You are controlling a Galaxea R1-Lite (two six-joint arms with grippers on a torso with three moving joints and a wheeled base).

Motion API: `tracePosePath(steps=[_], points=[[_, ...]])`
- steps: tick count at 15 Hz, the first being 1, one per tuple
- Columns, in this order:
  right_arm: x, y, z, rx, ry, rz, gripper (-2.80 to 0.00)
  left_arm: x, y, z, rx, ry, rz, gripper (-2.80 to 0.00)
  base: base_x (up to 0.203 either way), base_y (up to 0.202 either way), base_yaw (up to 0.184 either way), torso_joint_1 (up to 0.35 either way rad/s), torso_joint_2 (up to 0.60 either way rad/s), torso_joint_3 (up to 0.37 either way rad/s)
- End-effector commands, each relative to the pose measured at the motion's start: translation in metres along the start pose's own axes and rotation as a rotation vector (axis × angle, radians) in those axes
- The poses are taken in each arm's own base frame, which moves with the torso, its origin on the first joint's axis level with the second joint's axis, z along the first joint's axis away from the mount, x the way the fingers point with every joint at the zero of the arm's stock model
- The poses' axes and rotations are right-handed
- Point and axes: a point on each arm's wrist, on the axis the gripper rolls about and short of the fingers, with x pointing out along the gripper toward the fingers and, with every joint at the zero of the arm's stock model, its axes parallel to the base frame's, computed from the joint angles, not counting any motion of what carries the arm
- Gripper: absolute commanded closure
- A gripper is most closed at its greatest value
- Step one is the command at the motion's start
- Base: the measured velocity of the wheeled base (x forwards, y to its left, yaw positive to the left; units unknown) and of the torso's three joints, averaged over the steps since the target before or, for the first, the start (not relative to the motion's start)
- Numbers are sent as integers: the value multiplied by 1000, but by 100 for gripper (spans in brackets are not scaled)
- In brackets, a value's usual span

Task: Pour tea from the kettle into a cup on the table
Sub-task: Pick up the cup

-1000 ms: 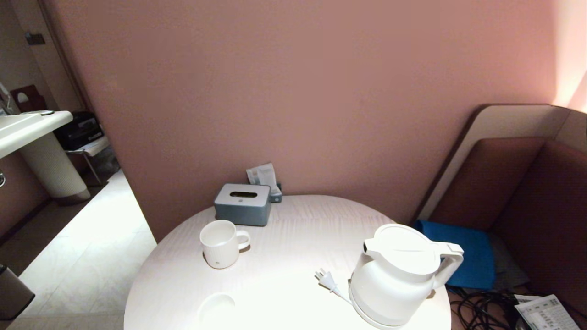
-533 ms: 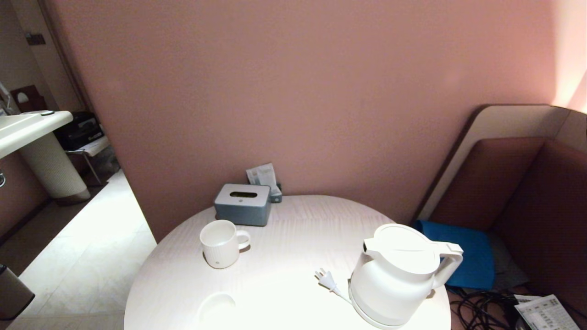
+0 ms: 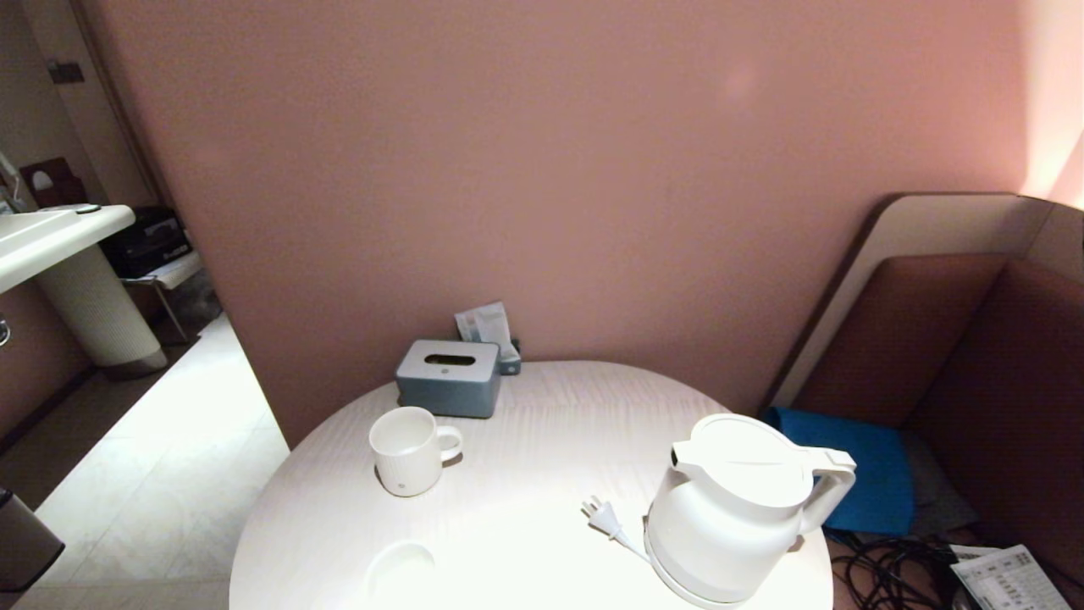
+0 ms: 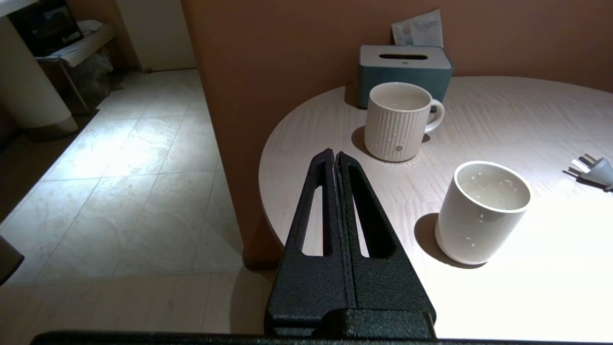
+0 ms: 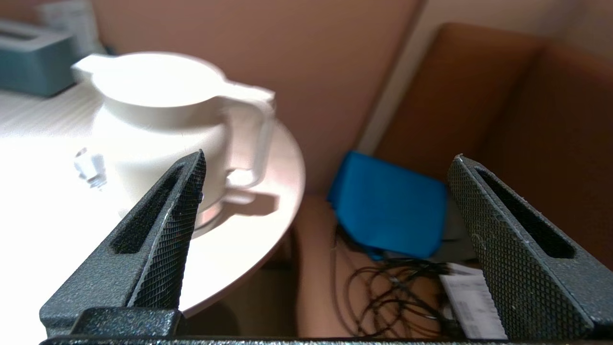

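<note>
The white kettle [image 3: 732, 508] stands on its round base at the table's [image 3: 542, 424] right front, lid shut, loop handle [image 3: 834, 491] facing right. In the right wrist view the kettle [image 5: 158, 124] is ahead and to one side of my open right gripper [image 5: 328, 155], which hovers off the table's edge with nothing between its fingers. The plain white cup [image 4: 483, 213] stands upright near the front left; in the head view the cup [image 3: 400, 566] shows only faintly in glare. My left gripper [image 4: 335, 153] is shut and empty, short of the cup. Neither gripper shows in the head view.
A ribbed white mug [image 3: 406, 449] with a handle stands behind the cup. A grey-blue tissue box [image 3: 449, 377] sits at the back by the wall. The kettle's plug [image 3: 603, 513] lies loose on the table. A blue cushion [image 3: 855, 474] and black cables [image 3: 898, 576] lie right of the table.
</note>
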Motion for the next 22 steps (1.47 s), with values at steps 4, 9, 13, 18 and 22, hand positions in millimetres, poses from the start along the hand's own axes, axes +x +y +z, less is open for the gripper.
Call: tracePosePath(steps=[4, 9, 13, 18, 22], points=[[2, 3, -12, 34, 68, 52, -280, 0, 0, 0, 0, 1, 2, 0, 0, 0, 0, 0, 0, 0], [2, 2, -11, 56, 55, 52, -280, 0, 0, 0, 0, 1, 1, 0, 0, 0, 0, 0, 0, 0], [2, 2, -11, 89, 55, 47, -280, 0, 0, 0, 0, 1, 2, 0, 0, 0, 0, 0, 0, 0], [2, 2, -11, 86, 58, 49, -280, 0, 0, 0, 0, 1, 2, 0, 0, 0, 0, 0, 0, 0], [2, 2, -11, 88, 58, 49, 0, 0, 0, 0, 0, 1, 2, 0, 0, 0, 0, 0, 0, 0]])
